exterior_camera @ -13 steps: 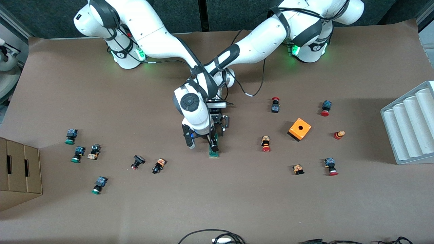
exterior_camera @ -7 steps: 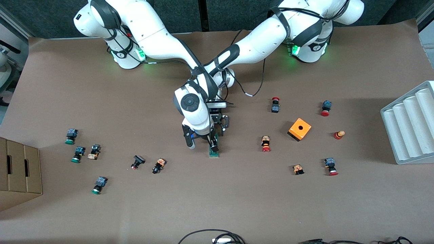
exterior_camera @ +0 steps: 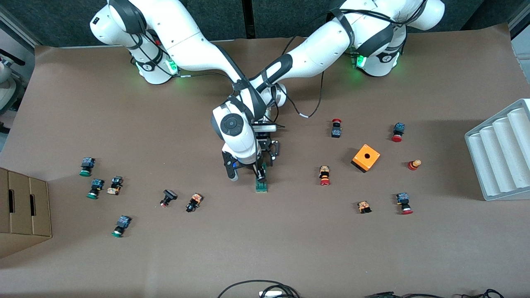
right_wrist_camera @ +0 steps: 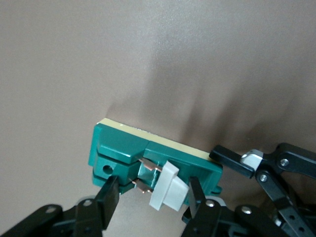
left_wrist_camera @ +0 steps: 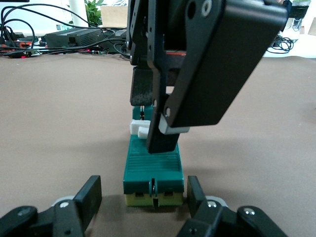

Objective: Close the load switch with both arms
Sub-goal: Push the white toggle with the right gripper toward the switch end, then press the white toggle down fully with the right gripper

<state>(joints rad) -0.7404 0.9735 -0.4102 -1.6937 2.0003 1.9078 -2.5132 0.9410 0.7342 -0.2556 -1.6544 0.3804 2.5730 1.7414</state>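
The load switch (exterior_camera: 261, 187), a narrow dark-green block on a cream base, lies flat mid-table. Its white lever (right_wrist_camera: 170, 190) stands tilted up over copper contacts. My right gripper (exterior_camera: 261, 176) hangs over the switch, open, one finger on each side of the lever (right_wrist_camera: 153, 190) with a gap at both. My left gripper (exterior_camera: 267, 162) is low at the switch's end farther from the front camera. It is open at that end (left_wrist_camera: 144, 190), with a finger along each side of the green body (left_wrist_camera: 153, 165).
Several push buttons lie scattered toward both ends of the table. An orange box with a hole (exterior_camera: 366, 157) sits toward the left arm's end, with a grey ribbed tray (exterior_camera: 501, 153) at that table edge. A cardboard box (exterior_camera: 25, 207) stands at the right arm's end.
My right gripper's fingers have drawn closer together around the lever. The left gripper and the switch have not moved.
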